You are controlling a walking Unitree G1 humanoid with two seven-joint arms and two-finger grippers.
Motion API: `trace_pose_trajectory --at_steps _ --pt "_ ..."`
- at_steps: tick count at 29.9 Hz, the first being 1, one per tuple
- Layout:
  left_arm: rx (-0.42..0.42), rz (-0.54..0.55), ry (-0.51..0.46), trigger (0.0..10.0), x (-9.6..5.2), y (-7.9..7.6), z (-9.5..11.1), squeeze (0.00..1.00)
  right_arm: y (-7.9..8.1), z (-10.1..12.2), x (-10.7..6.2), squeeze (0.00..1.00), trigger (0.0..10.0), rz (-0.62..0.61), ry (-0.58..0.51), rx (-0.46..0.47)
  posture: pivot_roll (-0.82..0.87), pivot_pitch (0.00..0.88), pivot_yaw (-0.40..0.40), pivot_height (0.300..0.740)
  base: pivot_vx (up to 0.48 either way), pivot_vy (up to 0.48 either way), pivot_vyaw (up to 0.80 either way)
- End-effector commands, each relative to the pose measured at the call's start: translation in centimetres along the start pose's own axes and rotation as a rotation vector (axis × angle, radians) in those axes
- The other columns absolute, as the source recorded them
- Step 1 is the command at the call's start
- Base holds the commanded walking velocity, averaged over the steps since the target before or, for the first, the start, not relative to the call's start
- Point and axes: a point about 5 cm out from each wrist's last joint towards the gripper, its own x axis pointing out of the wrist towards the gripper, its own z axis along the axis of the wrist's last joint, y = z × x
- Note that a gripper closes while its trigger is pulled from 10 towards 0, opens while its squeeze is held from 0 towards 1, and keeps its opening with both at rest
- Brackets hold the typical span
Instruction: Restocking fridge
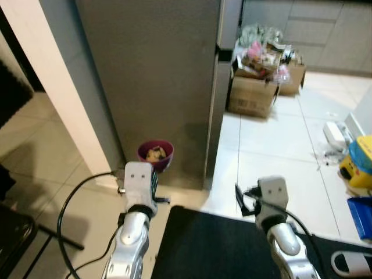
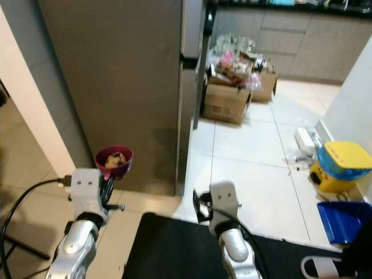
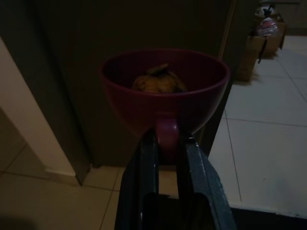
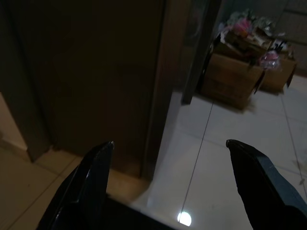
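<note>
Left end effector [image 3: 165, 143]: black fingers pinched on the handle of a dark red cup [image 3: 164, 93], held out in front of the robot, above the floor [image 1: 273, 157]. Cup upright, something yellowish-brown inside [image 3: 158, 81], can't tell what. Cup sits straight ahead of the fingertips, rim level, just short of the grey fridge [image 1: 157, 75] side panel.

Right end effector [image 4: 168, 182]: fingers spread wide, nothing in them, pointing toward the fridge's corner edge and the tiles beyond.

Fridge looks closed from here. Cardboard boxes [image 1: 251, 96] piled with packets stand further back; yellow bin with a blue bag in it off to the robot's right.

Risks, as I judge them: the grip is on the handle alone, so a jolt or a wrist roll could swing the cup and spill it. Cup is close to the panel; stepping forward could knock it.
</note>
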Motion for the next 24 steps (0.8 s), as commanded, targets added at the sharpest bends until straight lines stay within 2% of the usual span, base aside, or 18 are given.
trace_pose_trajectory --at_steps 1,13,24 --pt "0.001 0.009 -0.013 10.0 -0.04 0.25 0.09 0.00 0.15 -0.63 -0.34 0.00 10.0 0.001 0.025 0.008 -0.11 0.124 0.006 0.710 0.360 0.000 0.00" --pt "0.009 -0.024 -0.015 10.0 -0.24 -0.50 0.02 0.00 -0.16 -1.11 -0.59 0.00 10.0 -0.013 0.044 0.010 -0.12 0.120 0.008 0.710 0.396 0.000 0.00" --pt "0.011 -0.032 -0.016 10.0 -0.18 -0.54 0.01 0.00 -0.14 -1.24 -0.62 0.00 10.0 -0.018 0.048 0.013 -0.12 0.119 0.013 0.710 0.407 -0.050 0.00"
